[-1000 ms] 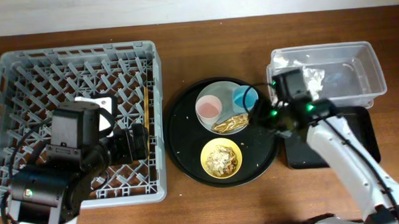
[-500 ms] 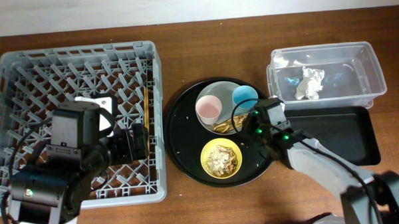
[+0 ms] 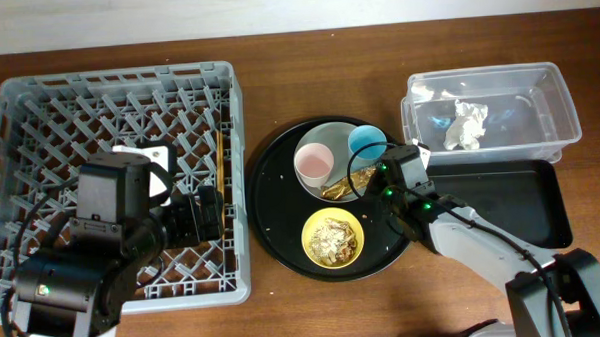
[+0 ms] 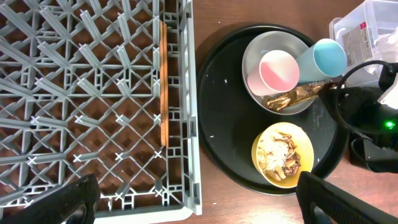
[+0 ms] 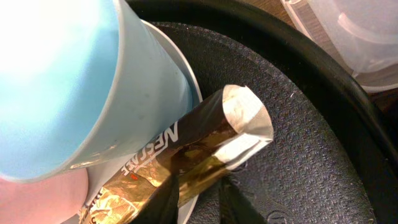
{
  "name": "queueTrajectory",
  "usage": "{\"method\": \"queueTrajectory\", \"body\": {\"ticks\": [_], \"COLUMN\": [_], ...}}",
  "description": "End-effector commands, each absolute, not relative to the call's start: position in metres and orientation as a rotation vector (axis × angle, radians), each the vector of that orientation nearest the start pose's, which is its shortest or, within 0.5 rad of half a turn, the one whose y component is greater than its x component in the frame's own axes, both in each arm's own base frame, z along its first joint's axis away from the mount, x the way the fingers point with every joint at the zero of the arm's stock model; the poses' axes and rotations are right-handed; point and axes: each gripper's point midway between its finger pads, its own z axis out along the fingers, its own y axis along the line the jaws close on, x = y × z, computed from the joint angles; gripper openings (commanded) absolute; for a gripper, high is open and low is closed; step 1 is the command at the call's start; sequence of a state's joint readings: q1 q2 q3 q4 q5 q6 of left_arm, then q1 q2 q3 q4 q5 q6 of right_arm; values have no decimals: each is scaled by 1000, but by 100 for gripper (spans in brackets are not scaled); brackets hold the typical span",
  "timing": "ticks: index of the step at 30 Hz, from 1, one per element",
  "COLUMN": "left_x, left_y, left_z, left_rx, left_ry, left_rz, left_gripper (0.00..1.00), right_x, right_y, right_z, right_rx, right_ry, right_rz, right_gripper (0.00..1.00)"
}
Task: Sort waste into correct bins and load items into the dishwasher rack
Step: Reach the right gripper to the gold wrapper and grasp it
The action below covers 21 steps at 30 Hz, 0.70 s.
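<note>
Right wrist view, close on the target. The foil wrapper (image 5: 186,155) lies on the plate (image 5: 171,50) inside the round black tray (image 5: 298,174), about mid-worktop and a little toward the right edge. It leans against the side of the blue cup (image 5: 81,81).

The wrapper's long axis runs from lower left to upper right in this view, and the folded open end is at the upper right. The right gripper (image 5: 199,202) sits just below it, the jaws only a small gap apart and closed on nothing. The wrapper's lower edge lies just ahead of the tips.

I judge the coming pinch to turn on this: the jaws stand across the long axis, so a short advance would put the foil between them.

The left gripper (image 4: 199,186) is spread wide over the dishwasher rack (image 3: 236,191) at the left edge, well apart from the wrapper, so the right arm is much the nearer.

The clear tub (image 3: 568,109) in the far right corner holds the napkin (image 3: 467,123). The shallow black tray (image 3: 511,206) lies just in front of it.

Legible writing: "NESCAF" in white on the wrapper's dark face. The tub's label is too small to read.
</note>
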State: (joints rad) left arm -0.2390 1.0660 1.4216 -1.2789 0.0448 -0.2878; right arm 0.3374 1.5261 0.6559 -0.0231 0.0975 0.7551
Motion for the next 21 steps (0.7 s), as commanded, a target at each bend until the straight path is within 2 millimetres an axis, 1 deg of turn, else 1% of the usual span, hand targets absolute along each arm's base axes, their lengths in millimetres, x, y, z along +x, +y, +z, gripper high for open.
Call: {"method": "queueTrajectory", "body": {"ticks": [1,2,3,4,6,7,8,9,10,11,12,13,14,15,17,18,19,20,21], "left_x": [241,241,241,241,241,241,241,241,241,241,241,241,241,241,241,241,241,241,241], "left_y": [-65,-65,-65,-65,-65,-65,-65,-65,-65,-65,-65,-65,-65,-65,-65,-65,-65,-65,-65], "left_z": [294,294,294,294,294,294,294,294,294,294,294,294,294,294,294,294,294,294,294], "left_rx": [-46,-46,-46,-46,-46,-46,-46,-46,-46,-46,-46,-46,-46,-46,-46,-46,-46,-46,-46], "left_ry": [2500,2500,2500,2500,2500,2500,2500,2499,2500,2500,2500,2500,2500,2500,2500,2500,2499,2500,2500], "left_rz": [-266,-266,-266,-266,-267,-266,-266,-266,-266,-266,-266,-266,-266,-266,-267,-266,-266,-266,-266], "left_gripper": [99,99,99,99,99,99,99,100,99,99,99,99,100,99,99,99,99,99,99], "right_x": [348,346,346,347,348,350,350,350,350,350,352,352,350,349,341,337,333,329,329], "right_y": [104,104,103,101,101,102,102,102,103,108,112,112,112,112,109,112,122,132,131], "right_z": [32,30,30,30,27,25,22,21,21,22,27,34,44,60,86,96,97,93,88], "right_rx": [530,532,533,538,540,539,540,539,536,526,518,514,511,477,464,451,423,398,404], "right_ry": [2445,2455,2455,2449,2452,2448,2452,2455,2457,2460,2450,2439,2425,2400,2364,2355,2375,2407,2419], "right_rz": [312,306,303,287,282,285,283,282,292,326,354,367,378,388,406,446,516,577,558], "right_gripper": [15,31,50,60,59,52,41,37,35,26,15,11,6,4,4,4,19,28,41]}}
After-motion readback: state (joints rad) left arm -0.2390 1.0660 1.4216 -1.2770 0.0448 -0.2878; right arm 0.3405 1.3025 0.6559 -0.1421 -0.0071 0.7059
